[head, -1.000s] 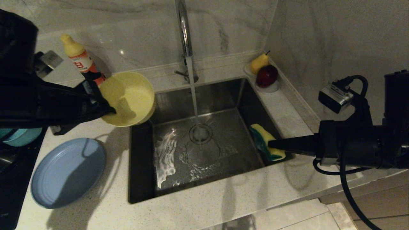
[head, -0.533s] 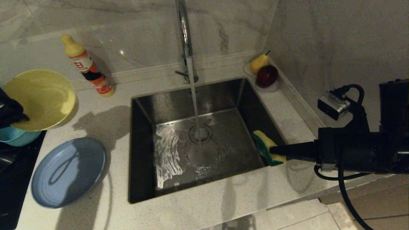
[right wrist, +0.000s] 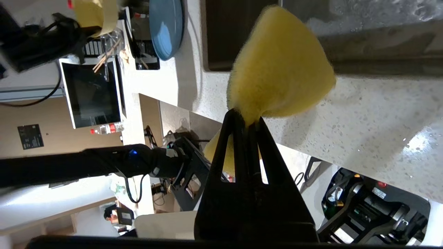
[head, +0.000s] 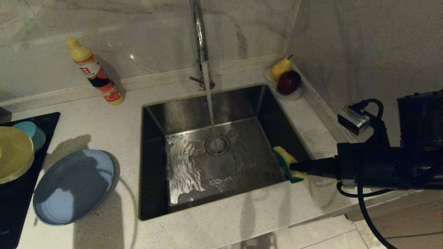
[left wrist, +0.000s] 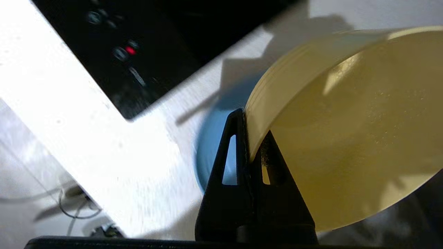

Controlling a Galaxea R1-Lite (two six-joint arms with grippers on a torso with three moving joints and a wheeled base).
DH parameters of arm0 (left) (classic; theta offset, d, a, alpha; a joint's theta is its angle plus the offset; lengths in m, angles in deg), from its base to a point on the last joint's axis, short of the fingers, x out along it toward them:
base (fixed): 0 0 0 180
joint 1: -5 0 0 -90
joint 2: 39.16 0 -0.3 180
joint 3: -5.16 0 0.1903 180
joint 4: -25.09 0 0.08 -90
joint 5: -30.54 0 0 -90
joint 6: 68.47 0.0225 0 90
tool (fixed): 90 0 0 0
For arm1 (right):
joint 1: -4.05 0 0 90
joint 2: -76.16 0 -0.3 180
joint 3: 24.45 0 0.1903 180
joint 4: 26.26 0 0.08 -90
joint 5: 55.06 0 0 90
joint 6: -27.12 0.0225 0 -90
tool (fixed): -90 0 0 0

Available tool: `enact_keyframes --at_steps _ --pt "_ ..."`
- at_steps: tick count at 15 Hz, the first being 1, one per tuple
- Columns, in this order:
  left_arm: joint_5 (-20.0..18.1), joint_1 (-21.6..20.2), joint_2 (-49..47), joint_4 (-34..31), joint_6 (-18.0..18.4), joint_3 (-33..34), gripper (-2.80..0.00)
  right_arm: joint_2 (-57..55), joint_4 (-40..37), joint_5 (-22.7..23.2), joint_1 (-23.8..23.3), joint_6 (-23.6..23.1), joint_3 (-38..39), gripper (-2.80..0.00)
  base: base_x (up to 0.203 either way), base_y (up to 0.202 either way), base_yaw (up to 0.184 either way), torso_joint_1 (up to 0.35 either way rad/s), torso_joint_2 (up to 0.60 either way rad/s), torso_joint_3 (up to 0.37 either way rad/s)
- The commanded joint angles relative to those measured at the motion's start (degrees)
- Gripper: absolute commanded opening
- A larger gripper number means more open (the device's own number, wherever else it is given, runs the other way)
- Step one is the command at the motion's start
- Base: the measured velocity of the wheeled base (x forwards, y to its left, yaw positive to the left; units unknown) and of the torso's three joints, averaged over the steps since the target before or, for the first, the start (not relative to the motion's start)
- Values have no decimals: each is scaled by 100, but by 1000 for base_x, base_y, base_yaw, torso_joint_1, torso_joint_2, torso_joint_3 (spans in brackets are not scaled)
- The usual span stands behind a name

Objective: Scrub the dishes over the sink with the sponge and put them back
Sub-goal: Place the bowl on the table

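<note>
We have the yellow bowl [head: 12, 154] out at the far left edge of the head view, over the black cooktop [head: 20, 193] and well away from the sink [head: 155, 114]; we judge it scrubbed and on its way back to its place, though we cannot see that it has been set down. In the left wrist view its rim is pinched between the closed fingers of our left gripper [left wrist: 247, 138], the bowl [left wrist: 346, 131] tilted up beyond them. The teal bowl [head: 31, 133] sits just behind it, and the plate [head: 74, 186] lies on the counter beside the sink; we cannot tell whether either is clean. Our right gripper [right wrist: 250, 119], at the sink's right rim, is clamped on the sponge [right wrist: 280, 65], squeezing it. Water runs from the faucet [head: 199, 34] into the drain.
</note>
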Motion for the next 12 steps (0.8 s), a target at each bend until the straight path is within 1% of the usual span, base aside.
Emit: enact_keyframes --at_steps 1,5,6,9,12 --pt "-257 -523 -815 279 -27 50 -280 -161 9 29 -4 8 3 -280 0 0 0 0 0 0" --pt "-523 -1137 -1572 845 -32 12 -280 -277 18 32 -4 -10 1 -280 0 0 0 0 0 0" --pt "-600 -1250 -1690 880 -36 -5 -280 -277 18 32 -13 -1 2 -280 0 0 0 0 0 0" --pt "-658 -1550 -2030 878 -38 -208 -280 -298 18 32 -4 -1 2 -280 0 0 0 0 0 0" --pt "-857 -1721 -2213 853 -38 -252 -280 -303 16 41 -4 -1 -22 -280 0 0 0 0 0 0"
